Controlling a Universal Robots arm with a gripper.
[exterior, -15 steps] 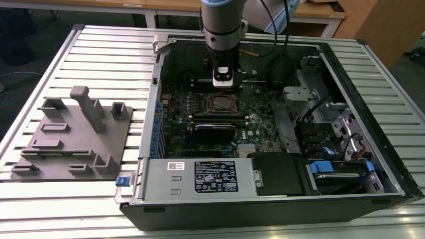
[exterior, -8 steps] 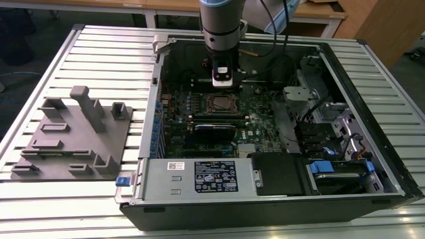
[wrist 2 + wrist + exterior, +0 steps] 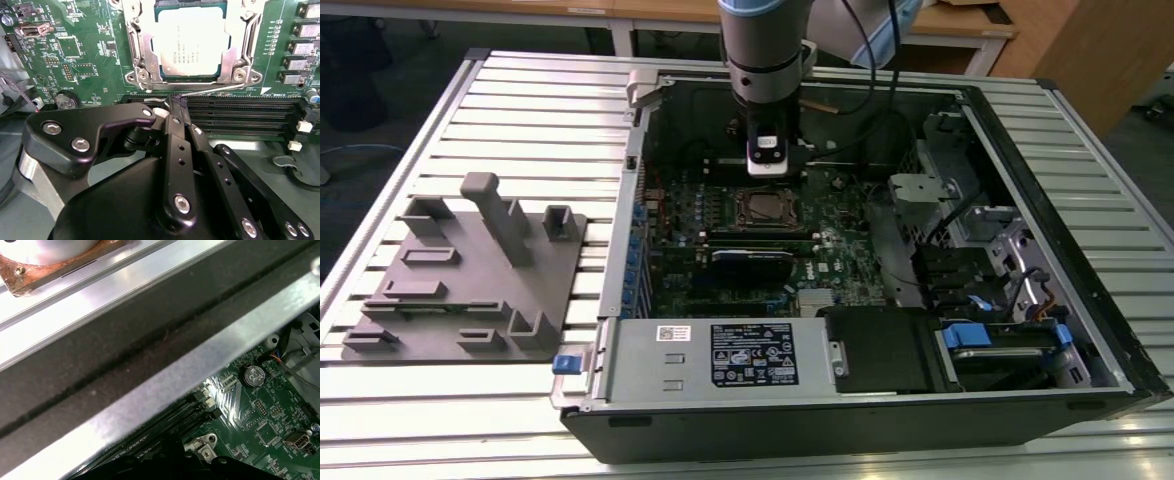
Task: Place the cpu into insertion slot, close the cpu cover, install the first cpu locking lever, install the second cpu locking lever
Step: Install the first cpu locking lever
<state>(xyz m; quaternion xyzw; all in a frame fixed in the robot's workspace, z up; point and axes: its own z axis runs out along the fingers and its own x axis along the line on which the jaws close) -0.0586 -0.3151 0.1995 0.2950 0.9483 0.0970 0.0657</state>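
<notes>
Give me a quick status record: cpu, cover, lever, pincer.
cpu: seated in the insertion slot, silver-grey top facing up
cpu cover: down, framing the cpu's edges
lever: thin metal rod lying along the socket edge nearest the arm; cannot tell if latched
pincer: tip at the lever, above the long black slots
computer case: open, lying on its side
</notes>
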